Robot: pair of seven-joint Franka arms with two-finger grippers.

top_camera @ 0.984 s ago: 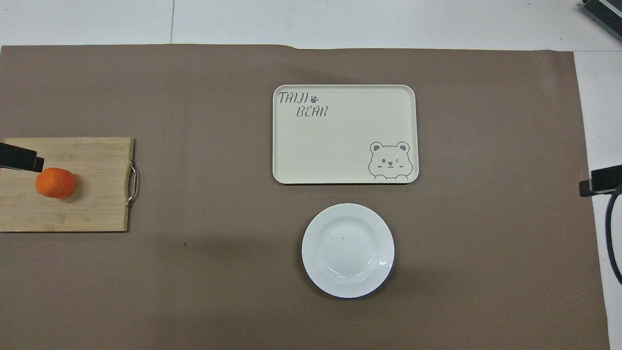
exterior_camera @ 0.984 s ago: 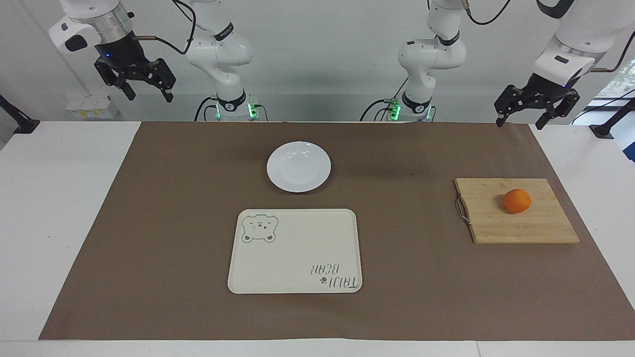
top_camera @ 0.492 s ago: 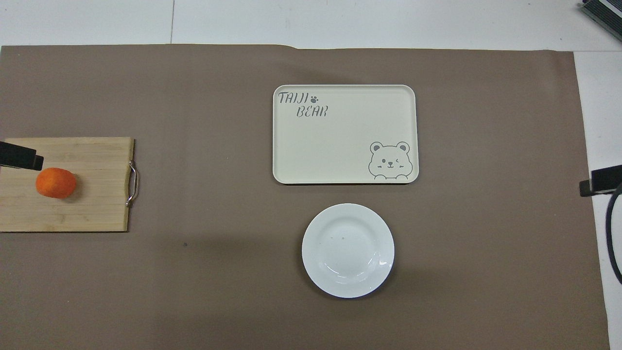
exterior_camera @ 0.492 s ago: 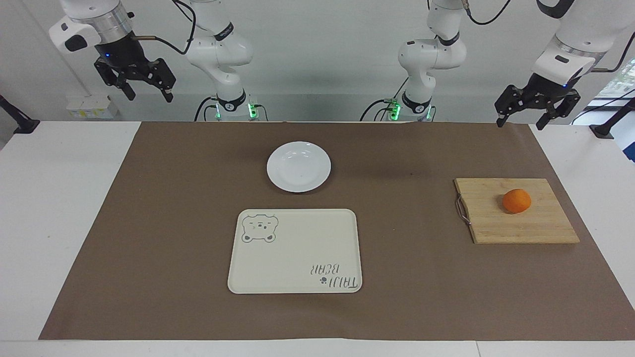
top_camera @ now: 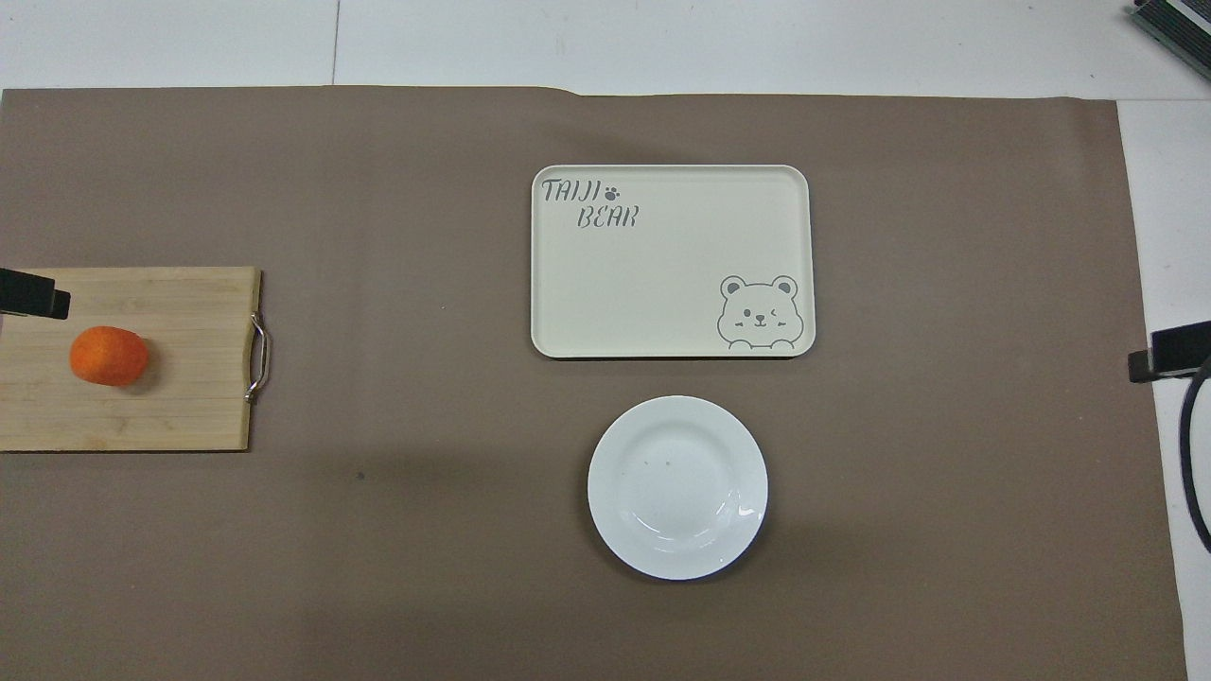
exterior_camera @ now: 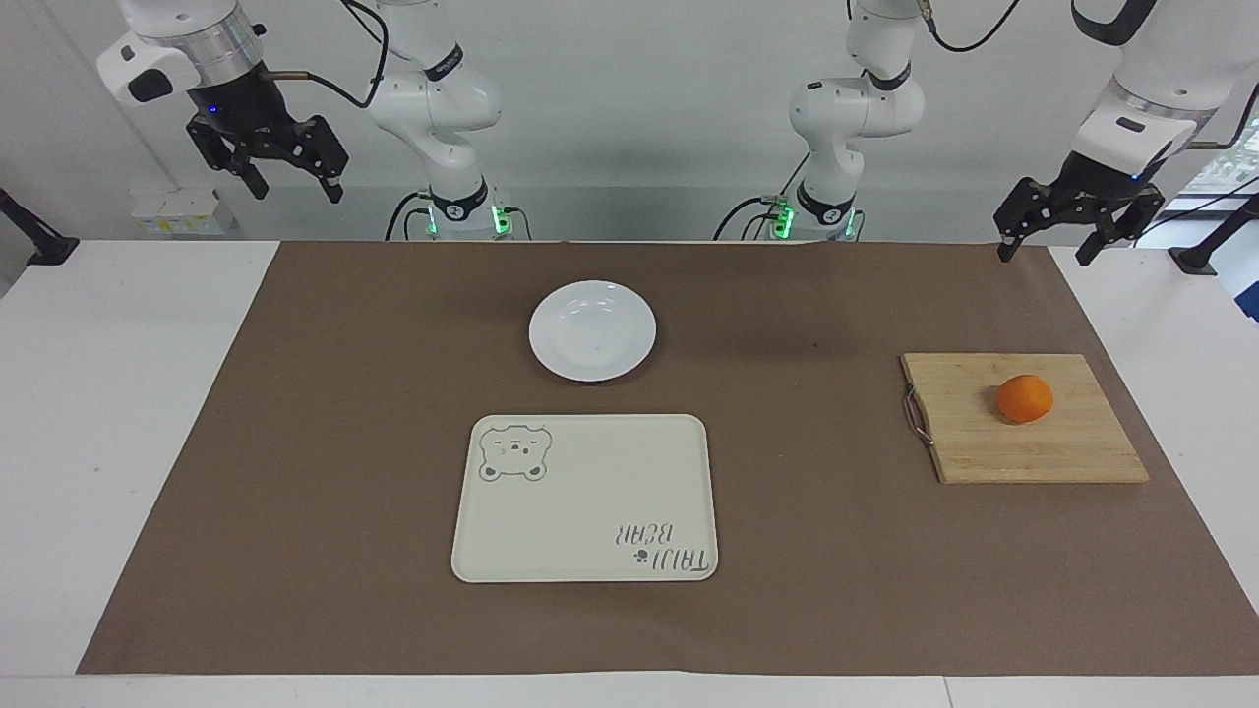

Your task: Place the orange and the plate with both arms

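Orange [exterior_camera: 1025,398] is the little round fruit, and it sits on a wooden cutting board [exterior_camera: 1023,447] toward the left arm's end of the table, a bit off the board's middle. Nothing is touching it. High over that end of the table, about level with the board from front to back, hangs the left gripper [exterior_camera: 1079,218], with its two fingers apart and nothing between them. A moment ago that gripper was a little closer to the middle of the table; now it has slid out to the side a tiny bit, so I think the left arm has just started to move and is lining itself up to go for the orange. The plate [exterior_camera: 592,329] is white and round and lies flat on the brown mat [exterior_camera: 325,413], close to the robots and near the middle. It has not moved. Just beside it, farther from the robots, is a cream tray [exterior_camera: 585,497] with a bear drawn on it, and it has nothing on it. The right gripper [exterior_camera: 268,149] hangs high at the right arm's end, fingers apart, holding nothing, and it waits. So the job has hardly begun: both the orange and the plate are yet to be picked up.
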